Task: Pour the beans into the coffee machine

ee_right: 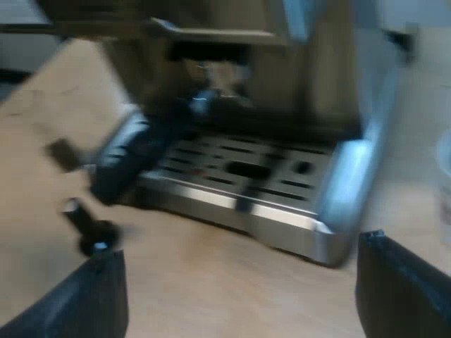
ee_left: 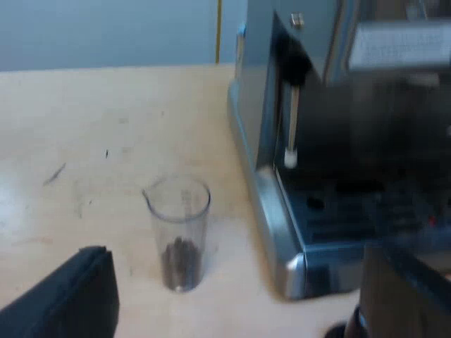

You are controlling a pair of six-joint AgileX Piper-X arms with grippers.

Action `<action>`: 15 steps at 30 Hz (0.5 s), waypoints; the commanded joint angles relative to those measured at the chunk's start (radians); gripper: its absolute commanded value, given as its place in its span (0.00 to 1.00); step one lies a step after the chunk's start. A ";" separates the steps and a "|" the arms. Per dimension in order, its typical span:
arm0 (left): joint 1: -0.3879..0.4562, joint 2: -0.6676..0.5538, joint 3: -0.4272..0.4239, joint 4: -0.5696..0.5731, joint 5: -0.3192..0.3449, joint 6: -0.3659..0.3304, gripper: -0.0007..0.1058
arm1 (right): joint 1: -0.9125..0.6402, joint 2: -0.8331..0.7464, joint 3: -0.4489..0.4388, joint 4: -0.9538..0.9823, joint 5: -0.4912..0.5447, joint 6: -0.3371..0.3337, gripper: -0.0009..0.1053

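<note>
A clear measuring glass stands upright on the wooden table, with dark beans in its bottom. It is close to the corner of the espresso machine. My left gripper is open, its fingers wide apart and short of the glass, holding nothing. My right gripper is open too, facing the machine's drip tray with nothing between its fingers. A dark handle slants out from the machine's front above the tray, blurred.
The steam wand hangs down at the machine's side above the tray. A small black object with a knob, perhaps a tamper, stands on the table near the dark handle. Bare wooden table stretches beyond the glass.
</note>
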 commanded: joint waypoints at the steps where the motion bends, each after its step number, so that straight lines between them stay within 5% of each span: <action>1: -0.003 0.030 -0.006 -0.066 0.000 -0.031 0.68 | 0.026 0.025 -0.015 -0.057 -0.065 -0.021 0.65; 15: -0.003 0.142 -0.006 -0.084 0.000 0.017 0.68 | 0.271 0.216 -0.015 -0.272 0.015 -0.036 0.65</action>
